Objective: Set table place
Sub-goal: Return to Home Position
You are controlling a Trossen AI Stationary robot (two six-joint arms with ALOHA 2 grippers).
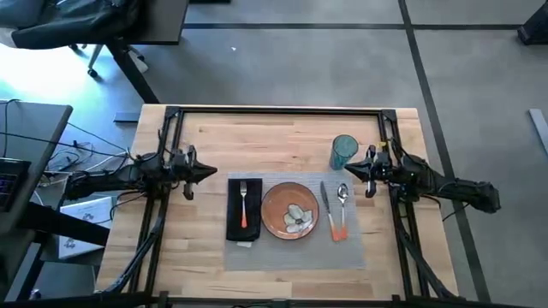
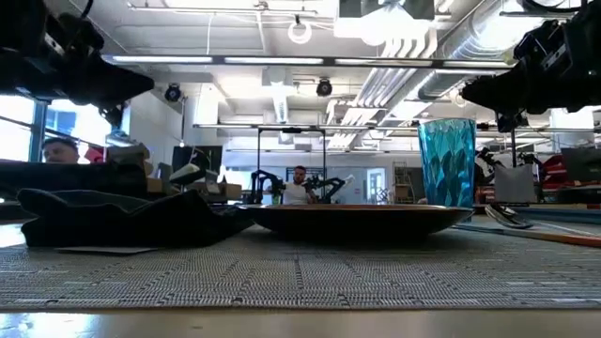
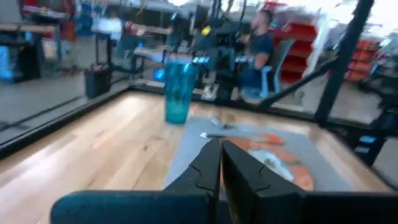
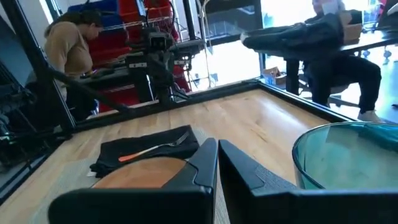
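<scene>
A grey placemat (image 1: 295,244) lies on the light-wood table (image 1: 274,137). On it rest a black napkin (image 1: 244,210) with an orange-handled fork (image 1: 244,205), a round orange-brown plate (image 1: 291,210), and a knife (image 1: 326,210) and spoon (image 1: 341,210). A teal glass (image 1: 343,152) stands upright by the mat's far right corner. My left gripper (image 1: 210,172) hovers shut, left of the napkin, touching nothing. My right gripper (image 1: 347,170) hovers shut beside the glass, above the spoon's bowl end.
Bare wood lies along the table's far side (image 1: 257,133) and left of the mat (image 1: 193,231). Black frame posts (image 1: 171,120) stand at the far corners. People sit at desks in the room beyond the table.
</scene>
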